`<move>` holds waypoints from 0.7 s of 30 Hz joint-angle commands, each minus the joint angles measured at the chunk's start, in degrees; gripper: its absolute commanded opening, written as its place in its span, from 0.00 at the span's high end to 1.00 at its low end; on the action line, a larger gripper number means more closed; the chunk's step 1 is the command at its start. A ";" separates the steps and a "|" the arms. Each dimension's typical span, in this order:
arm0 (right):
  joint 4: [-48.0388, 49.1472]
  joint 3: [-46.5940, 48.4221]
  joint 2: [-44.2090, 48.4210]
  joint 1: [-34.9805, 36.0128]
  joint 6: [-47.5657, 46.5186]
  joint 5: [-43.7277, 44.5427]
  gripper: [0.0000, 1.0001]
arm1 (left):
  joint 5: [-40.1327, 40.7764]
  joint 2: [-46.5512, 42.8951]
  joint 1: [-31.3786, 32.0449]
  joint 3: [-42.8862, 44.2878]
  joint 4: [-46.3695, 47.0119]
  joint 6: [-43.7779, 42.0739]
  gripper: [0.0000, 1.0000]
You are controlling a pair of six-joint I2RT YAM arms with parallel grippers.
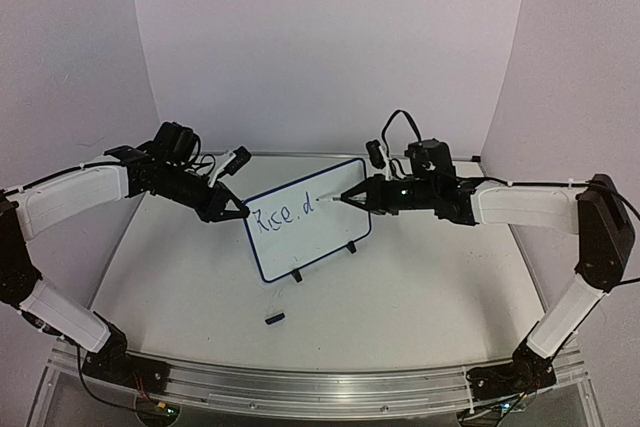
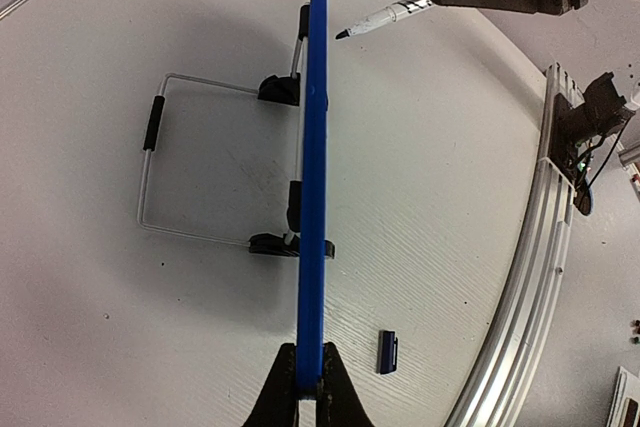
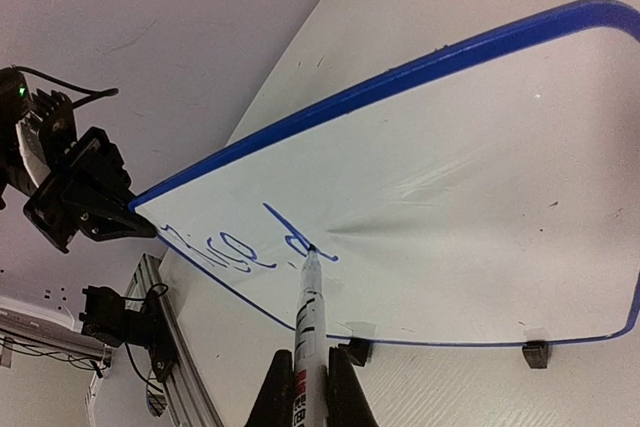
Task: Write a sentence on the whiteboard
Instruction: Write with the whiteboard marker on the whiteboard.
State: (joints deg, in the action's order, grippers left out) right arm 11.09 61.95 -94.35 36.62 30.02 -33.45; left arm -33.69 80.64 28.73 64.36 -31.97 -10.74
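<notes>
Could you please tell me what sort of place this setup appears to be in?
Probably a robotics lab bench rather than a home or office: a left arm and a right arm are bolted to a metal rail at the table edge, and plain white screens wall it in.

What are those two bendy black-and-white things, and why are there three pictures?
They are two robot arms, each ending in a two-finger pincer. One picture looks down from above; the other two come from cameras on the wrists. The left gripper pinches the edge of the whiteboard; from its own camera the board is just a thin blue line. The right gripper holds a marker, its tip at the board, where the sentence reads "Rice, d" so far. A small dark piece, maybe the cap, lies on the table.
</notes>
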 commanded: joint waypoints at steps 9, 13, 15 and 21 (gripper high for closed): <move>1.82 2.79 -1.92 -0.31 -0.58 0.44 1.00 | -0.15 0.47 0.58 0.59 -1.43 -0.42 1.00; 1.92 3.40 -2.65 -0.41 -0.59 0.65 1.00 | -0.11 0.46 0.54 0.59 -1.43 -0.46 1.00; 1.92 3.71 -2.92 -0.40 -0.58 0.67 1.00 | -0.15 0.47 0.54 0.59 -1.43 -0.43 1.00; 1.92 4.47 -3.45 -0.51 -0.75 0.37 1.00 | -0.10 0.40 0.54 0.60 -1.44 -0.43 1.00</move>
State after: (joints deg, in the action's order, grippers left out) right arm 11.09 63.64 -96.79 36.40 30.00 -33.47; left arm -33.65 80.64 28.73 64.36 -31.97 -10.72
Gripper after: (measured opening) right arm 0.069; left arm 0.039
